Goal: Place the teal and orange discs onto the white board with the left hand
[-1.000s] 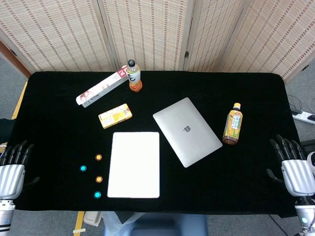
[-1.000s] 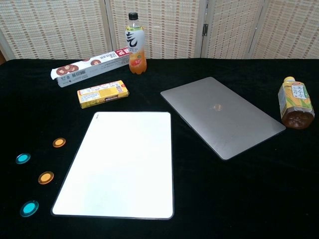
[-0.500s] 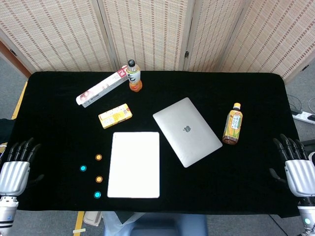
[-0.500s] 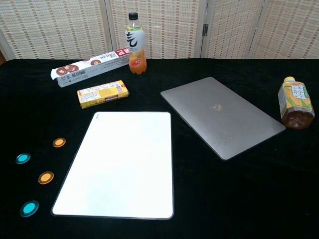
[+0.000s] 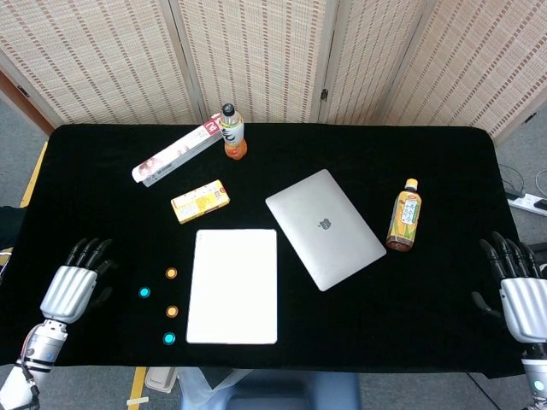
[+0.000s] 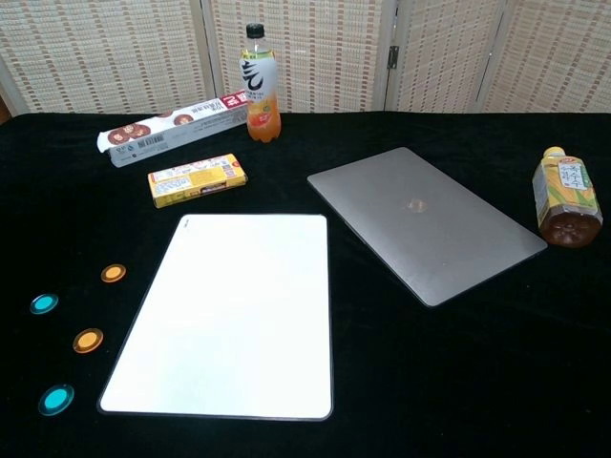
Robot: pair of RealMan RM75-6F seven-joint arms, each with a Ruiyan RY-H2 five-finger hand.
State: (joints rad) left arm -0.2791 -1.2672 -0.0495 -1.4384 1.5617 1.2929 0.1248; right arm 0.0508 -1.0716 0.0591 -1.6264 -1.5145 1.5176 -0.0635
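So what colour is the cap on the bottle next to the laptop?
Yellow cap on the tea bottle, clearest in the head view.

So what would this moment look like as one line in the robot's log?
stage: approach | left hand: open, beside discs | teal discs: on table | orange discs: on table | white board: bare | right hand: open, idle

Tablecloth (image 5: 410,154) black. Board (image 5: 232,285) white. Discs: two teal (image 5: 144,292) (image 5: 169,338), two orange (image 5: 172,273) (image 5: 172,312). Laptop (image 5: 325,228) silver. Small box (image 5: 200,201) yellow. Screen (image 5: 273,51) beige woven.
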